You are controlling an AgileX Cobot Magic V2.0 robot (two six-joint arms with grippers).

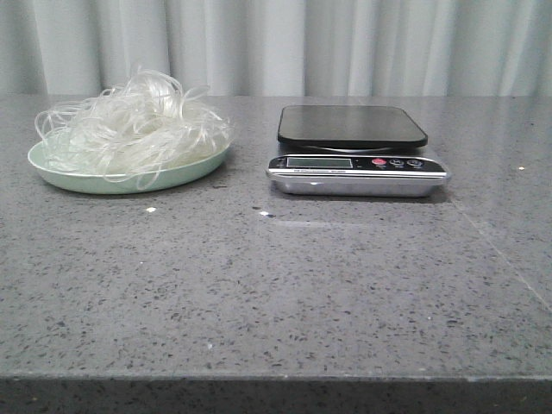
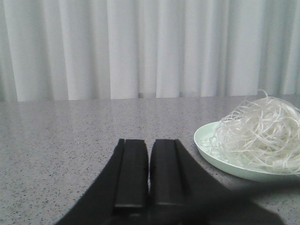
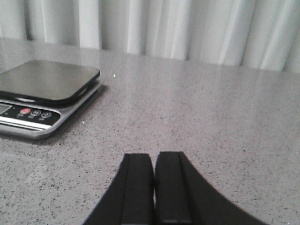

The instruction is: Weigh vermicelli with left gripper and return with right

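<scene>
The vermicelli [image 1: 134, 121] is a fluffy nest of whitish strands piled on a pale green plate [image 1: 69, 177] at the back left of the table. It also shows in the left wrist view [image 2: 260, 133], on the plate [image 2: 208, 147]. A kitchen scale [image 1: 354, 148] with a black platform stands at the back centre, its platform bare; it also shows in the right wrist view [image 3: 44, 91]. My left gripper [image 2: 149, 140] is shut and empty, low over the table, beside the plate. My right gripper [image 3: 154, 154] is shut and empty, over bare table beside the scale. Neither gripper shows in the front view.
The grey speckled table [image 1: 276, 293] ends at a front edge near the bottom of the front view. A pale curtain [image 1: 345, 43] hangs behind the table.
</scene>
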